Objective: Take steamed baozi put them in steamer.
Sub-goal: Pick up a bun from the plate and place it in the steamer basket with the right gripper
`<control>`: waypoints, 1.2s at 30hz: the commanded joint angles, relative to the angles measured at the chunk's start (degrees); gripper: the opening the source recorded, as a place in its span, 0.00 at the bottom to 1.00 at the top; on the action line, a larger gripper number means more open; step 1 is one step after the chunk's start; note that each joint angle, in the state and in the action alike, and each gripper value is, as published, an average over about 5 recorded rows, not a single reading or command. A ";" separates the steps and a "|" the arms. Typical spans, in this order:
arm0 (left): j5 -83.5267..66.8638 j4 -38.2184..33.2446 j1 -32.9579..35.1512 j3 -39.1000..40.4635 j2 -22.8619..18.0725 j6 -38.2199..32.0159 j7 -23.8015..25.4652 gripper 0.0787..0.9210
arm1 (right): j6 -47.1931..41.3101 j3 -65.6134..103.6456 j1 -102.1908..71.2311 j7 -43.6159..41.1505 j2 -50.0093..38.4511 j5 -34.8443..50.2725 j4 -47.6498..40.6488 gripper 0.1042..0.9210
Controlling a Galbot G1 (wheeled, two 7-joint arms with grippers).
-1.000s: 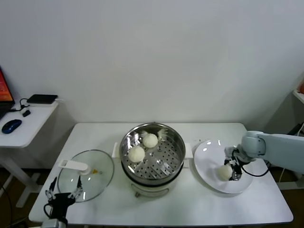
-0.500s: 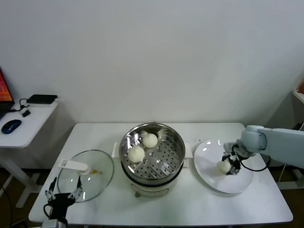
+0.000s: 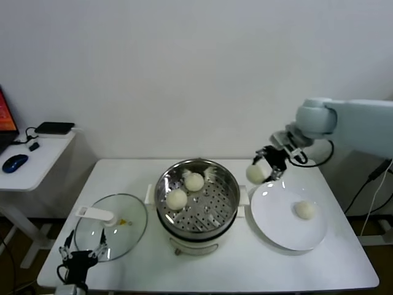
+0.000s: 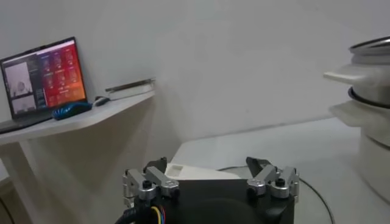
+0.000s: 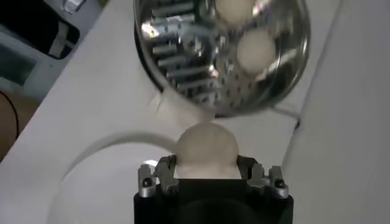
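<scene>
White table (image 3: 245,270) carries everything: the steamer (image 3: 228,198) sits at its middle, a plate (image 3: 279,227) just to the steamer's right, a glass lid (image 3: 110,230) to its left. A side desk (image 3: 37,163) with a mouse (image 3: 15,163) stands well off to the left and plays no part.

Inside the steamer, two baozi (image 3: 176,199) lie on the perforated tray toward its left-rear part, one behind the other; the right and front of the tray are bare. A third bun (image 3: 304,209) rests alone on the plate, right of centre.

The right gripper (image 3: 265,167) hangs in the air above the gap between the plate's rear edge and the steamer's right handle, its jaws closed around a fourth bun (image 3: 255,173). The right wrist view shows that bun (image 5: 206,146) seated between the fingers, with the steamer (image 5: 183,67) ahead and below.

The left gripper (image 3: 80,253) is parked low at the table's front-left corner beside the lid, jaws spread and holding nothing, as the left wrist view (image 4: 210,182) confirms.

By my reading, this is the carry step for the third of four buns. Next, the right arm needs to travel left over the steamer's rim, lower the bun onto a bare patch of tray clear of the two already there, then let go. One bun would then remain on the plate.
</scene>
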 commanded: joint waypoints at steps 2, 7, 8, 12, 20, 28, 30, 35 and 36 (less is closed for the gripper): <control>-0.16 -0.18 0.27 -0.07 -1.95 -0.21 0.00 0.88 | 19.65 2.30 6.88 -1.03 13.82 -3.74 6.92 0.69; -0.30 -0.42 0.26 -0.04 -2.02 -0.27 -0.03 0.88 | 21.26 2.57 1.40 1.26 19.94 -9.87 5.20 0.69; -0.32 -0.45 0.26 -0.02 -2.05 -0.28 -0.03 0.88 | 21.07 2.52 0.08 1.67 21.06 -10.69 4.74 0.69; -0.45 -0.42 0.22 0.00 -2.11 -0.41 -0.04 0.88 | 19.77 2.35 -5.35 2.95 24.88 -14.29 2.44 0.68; -0.97 -0.10 -0.01 -0.30 -2.05 -0.54 -0.04 0.88 | 17.28 3.26 -14.05 3.66 28.45 -18.68 -2.26 0.69; -1.33 0.50 -0.41 -0.76 -2.00 -0.76 -0.12 0.88 | 17.37 4.27 -17.08 4.29 30.46 -21.51 -5.52 0.70; -1.28 0.59 -0.48 -0.74 -2.05 -0.82 -0.17 0.88 | 17.48 4.62 -17.66 4.38 30.86 -21.74 -6.49 0.70; -1.17 0.57 -0.65 -0.73 -2.20 -0.80 -0.24 0.88 | 18.64 5.20 -17.32 4.76 30.93 -21.49 -7.80 0.71; -1.15 0.49 -0.64 -0.73 -2.22 -0.77 -0.22 0.88 | 19.12 5.16 -16.68 4.76 30.64 -20.94 -7.67 0.73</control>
